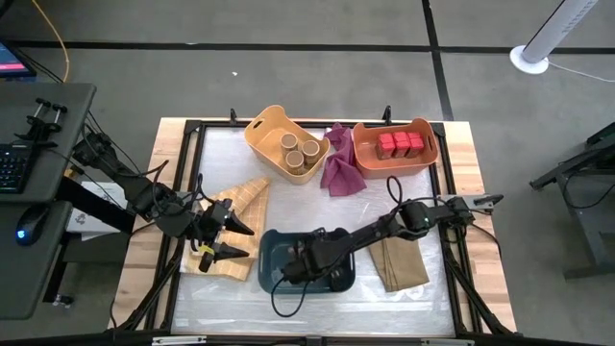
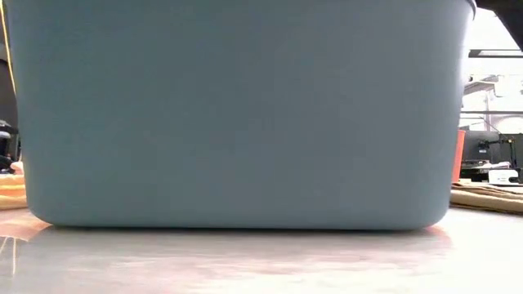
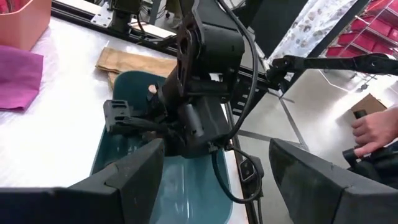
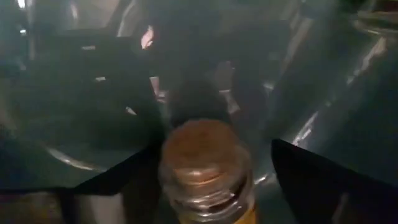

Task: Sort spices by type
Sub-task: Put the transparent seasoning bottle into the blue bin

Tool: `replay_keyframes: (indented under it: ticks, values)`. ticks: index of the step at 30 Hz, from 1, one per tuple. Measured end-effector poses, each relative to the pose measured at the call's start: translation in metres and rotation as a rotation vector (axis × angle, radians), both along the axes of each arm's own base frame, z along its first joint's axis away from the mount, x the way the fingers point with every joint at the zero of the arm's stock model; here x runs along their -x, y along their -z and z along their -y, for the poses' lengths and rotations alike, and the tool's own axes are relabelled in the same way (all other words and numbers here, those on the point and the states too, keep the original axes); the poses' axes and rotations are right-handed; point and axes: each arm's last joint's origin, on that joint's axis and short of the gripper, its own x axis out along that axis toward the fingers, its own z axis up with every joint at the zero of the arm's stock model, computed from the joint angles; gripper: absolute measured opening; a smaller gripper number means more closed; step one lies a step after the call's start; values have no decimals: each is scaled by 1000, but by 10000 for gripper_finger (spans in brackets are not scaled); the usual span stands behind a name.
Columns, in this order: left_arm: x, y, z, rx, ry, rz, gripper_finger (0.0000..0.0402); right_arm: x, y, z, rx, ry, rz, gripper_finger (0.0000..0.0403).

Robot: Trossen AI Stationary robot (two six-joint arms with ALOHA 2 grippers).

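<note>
Bins fill the high view: tan cylinders sit in the yellow bin at upper centre, red tins in the orange bin to its right, and the right gripper reaches into the blue bin at lower centre while the left gripper waits, fingers apart, over a tan cloth at lower left. Right wrist view shows a jar between that gripper's fingers, which look spread beside it rather than pressed on it, so a crooked close could tip the jar or jam it against the bin wall.
</note>
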Motion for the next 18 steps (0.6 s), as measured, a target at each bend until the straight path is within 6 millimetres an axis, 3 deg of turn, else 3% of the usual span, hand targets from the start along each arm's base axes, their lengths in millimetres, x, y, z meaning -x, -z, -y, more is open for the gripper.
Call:
replay_keyframes:
  ticks: [6, 11, 15, 18]
  values:
    - [0, 0, 0, -14, 3, 4, 275, -1, -7, 1, 53, 59, 21, 179]
    - [0, 0, 0, -32, 4, 9, 275, -7, -29, 0, 51, 64, 84, 181]
    - [0, 0, 0, -33, 2, 9, 275, -13, -59, -2, 62, 61, 186, 181]
    - [0, 0, 0, -35, 0, 10, 275, -7, -83, 2, 51, 100, 278, 181]
